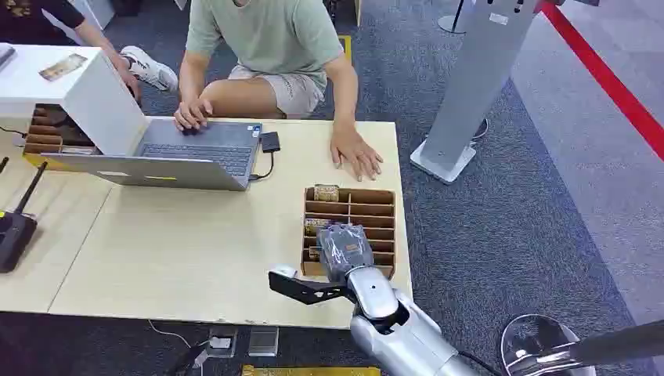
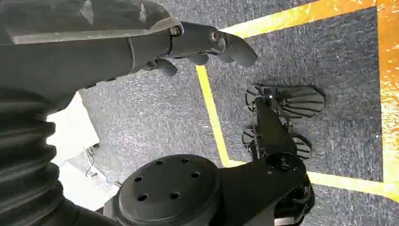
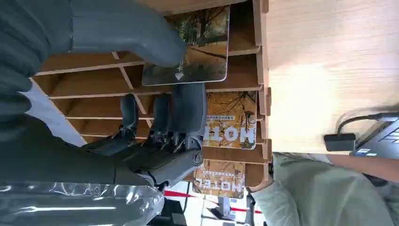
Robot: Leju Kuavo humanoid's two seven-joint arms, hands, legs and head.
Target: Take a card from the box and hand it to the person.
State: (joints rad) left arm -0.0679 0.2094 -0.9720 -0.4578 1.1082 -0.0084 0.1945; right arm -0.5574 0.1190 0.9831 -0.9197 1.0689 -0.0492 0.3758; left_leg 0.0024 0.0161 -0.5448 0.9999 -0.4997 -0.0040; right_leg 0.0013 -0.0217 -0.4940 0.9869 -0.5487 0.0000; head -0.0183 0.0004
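In the head view, your right hand (image 1: 345,249) sits over the near left part of the wooden compartment box (image 1: 376,210), which stands on the light table (image 1: 196,243) near its right edge. A card (image 1: 326,192) stands in the far left slot of the box. Across the table a person in a green shirt (image 1: 266,35) sits with one hand (image 1: 356,153) flat on the tabletop just beyond the box and the other on an open laptop (image 1: 196,153). A black router (image 1: 12,231) lies at the table's left edge.

In the left wrist view, your left hand (image 2: 197,47) hangs above dark carpet (image 2: 329,56) crossed by yellow tape (image 2: 211,108). Its fingers are loosely curled and hold nothing.

In the right wrist view, your right hand's thumb (image 3: 127,33) presses on the face of a card with a tree picture (image 3: 200,47), while the darker fingers (image 3: 186,110) lie against its other edge, so the card is pinched between them. It is tilted, partly raised from its slot. Two more cards printed "HOTEL" (image 3: 230,125) rest in neighbouring compartments.
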